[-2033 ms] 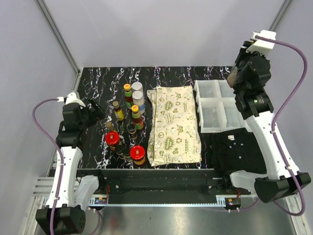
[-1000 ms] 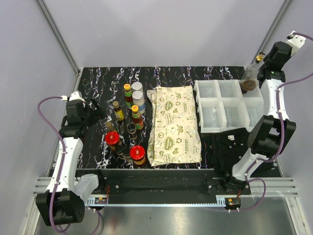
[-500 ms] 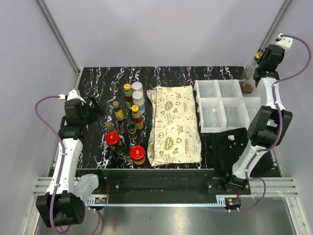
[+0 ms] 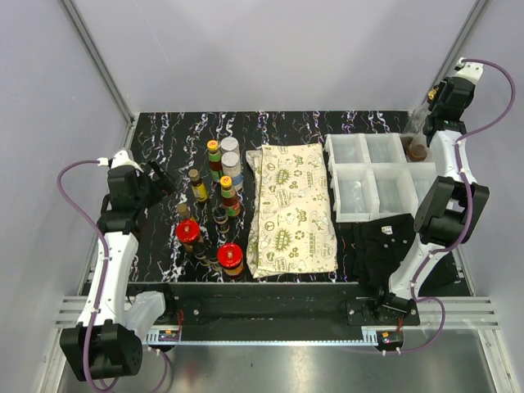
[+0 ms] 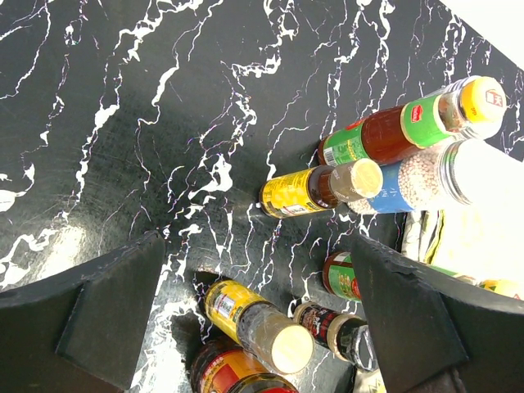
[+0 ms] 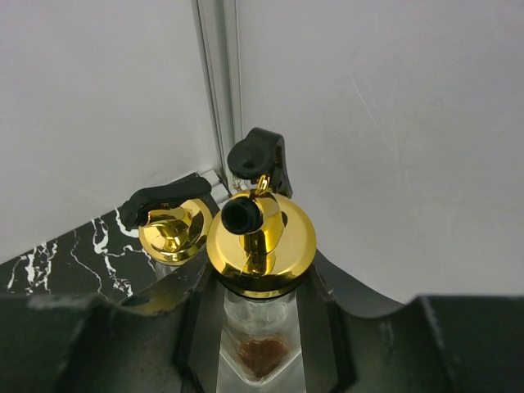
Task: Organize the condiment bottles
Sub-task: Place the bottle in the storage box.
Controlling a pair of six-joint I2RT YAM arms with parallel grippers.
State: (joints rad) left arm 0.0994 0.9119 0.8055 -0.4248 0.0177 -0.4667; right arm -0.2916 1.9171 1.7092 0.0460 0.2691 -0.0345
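Observation:
Several condiment bottles stand clustered left of the cloth: red-lidded jars, yellow-capped sauce bottles and white-capped jars. My left gripper is open and empty, just left of the cluster. In the left wrist view it hangs over a yellow-labelled bottle, with a beige-capped bottle beyond. My right gripper is at the far right corner, shut on a clear gold-capped glass bottle with brown residue. A second gold-capped bottle stands just behind it.
A cream patterned cloth lies mid-table. White compartment bins sit to its right, a black cloth in front of them. The enclosure walls and a corner post are close behind the right gripper.
The right arm swung with its bottle from over the bins to the far right corner and is still moving slowly. The left arm has barely moved.

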